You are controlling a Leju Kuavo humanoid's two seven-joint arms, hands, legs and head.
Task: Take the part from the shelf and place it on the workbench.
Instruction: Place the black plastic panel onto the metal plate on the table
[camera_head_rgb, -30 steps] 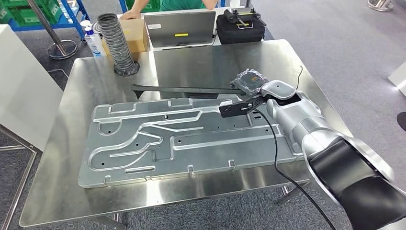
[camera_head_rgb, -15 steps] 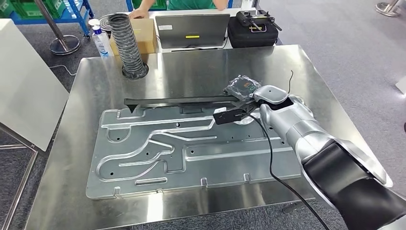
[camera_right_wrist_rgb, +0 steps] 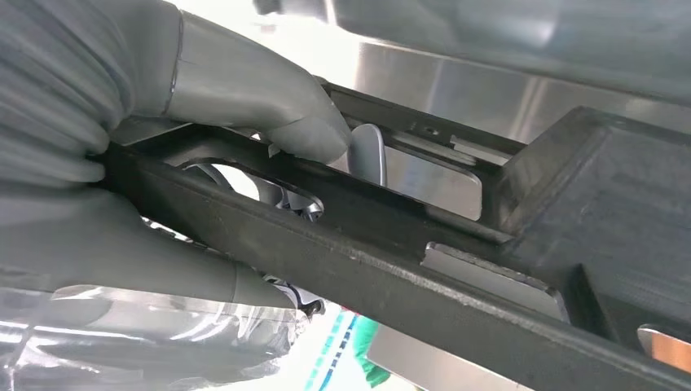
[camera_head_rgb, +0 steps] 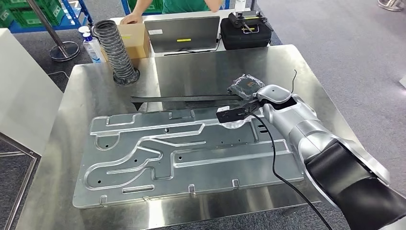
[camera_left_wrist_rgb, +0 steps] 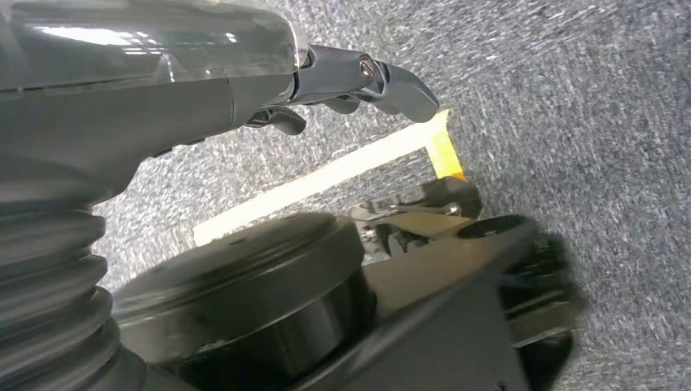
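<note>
A long black bar-shaped part [camera_head_rgb: 184, 99] lies across the steel workbench [camera_head_rgb: 201, 64], just behind the big stamped metal panel [camera_head_rgb: 186, 153]. My right hand [camera_head_rgb: 245, 87] holds its right end; in the right wrist view the thumb [camera_right_wrist_rgb: 244, 90] presses on the black part [camera_right_wrist_rgb: 391, 244] and the fingers wrap under it. The part's far tip reaches left toward the ribbed hose [camera_head_rgb: 112, 48]. My left hand [camera_left_wrist_rgb: 358, 77] hangs over grey carpet, fingers loosely apart, holding nothing.
Behind the workbench sit a laptop [camera_head_rgb: 182, 33], a black case [camera_head_rgb: 245, 32], a cardboard box [camera_head_rgb: 134, 40] and a pump bottle [camera_head_rgb: 89, 44]. A person in green stands at the far side. A white board [camera_head_rgb: 24, 91] stands on the left.
The camera has shifted, so the whole scene slides a little. The black part stays in my right hand and sits about the same over the panel's far edge.
</note>
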